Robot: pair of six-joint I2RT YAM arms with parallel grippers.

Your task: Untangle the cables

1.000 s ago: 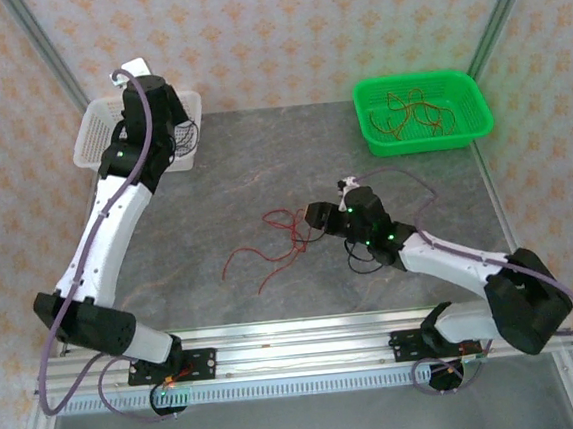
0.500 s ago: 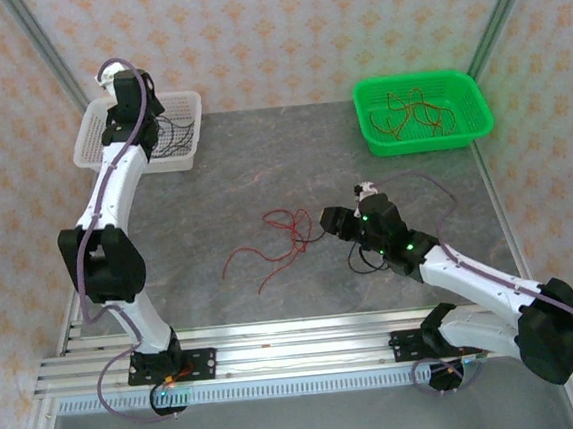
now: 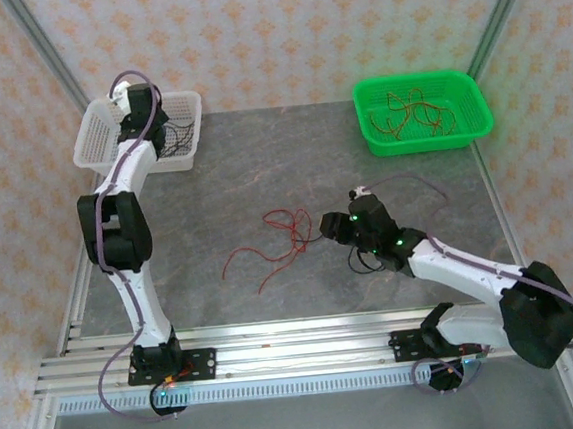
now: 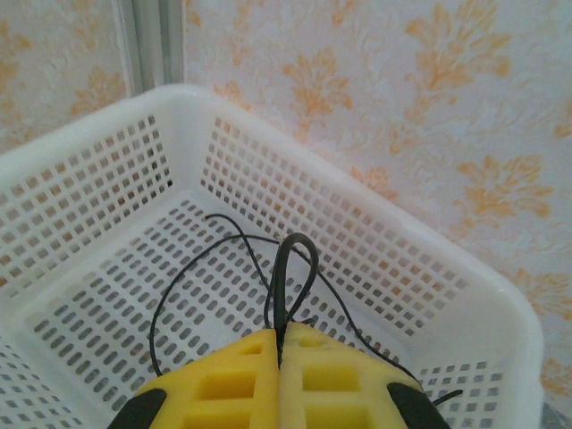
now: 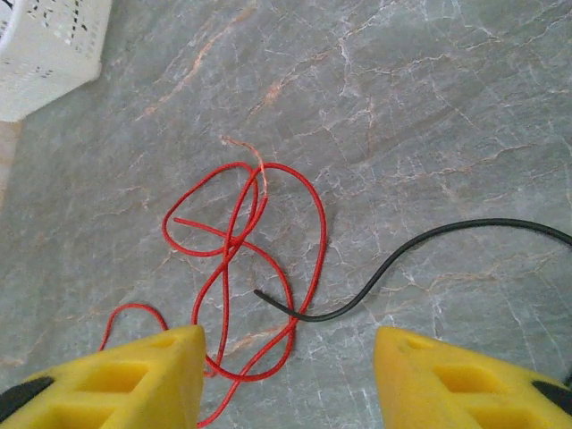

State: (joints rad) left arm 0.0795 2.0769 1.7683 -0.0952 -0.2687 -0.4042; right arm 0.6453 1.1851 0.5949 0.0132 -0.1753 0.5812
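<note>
A loose tangle of red cables (image 3: 279,240) lies mid-table. In the right wrist view the red loops (image 5: 241,241) sit just ahead of my right gripper (image 5: 288,344), which is open and low over them. The free end of a black cable (image 5: 429,241) reaches in between its fingers and crosses one red loop. In the top view the right gripper (image 3: 326,226) stands at the tangle's right edge. My left gripper (image 4: 281,332) is shut on a loop of black cable (image 4: 295,268) above the white basket (image 4: 89,188). More black cable lies on the basket floor.
The white basket (image 3: 94,141) stands at the back left with black wires (image 3: 182,138) in it. A green basket (image 3: 479,122) at the back right holds several red cables (image 3: 413,113). Walls close the table's back and sides.
The left arm has folded upright, its elbow swinging in from the near left, while its gripper stays over the white basket. The right arm has shifted only slightly.
</note>
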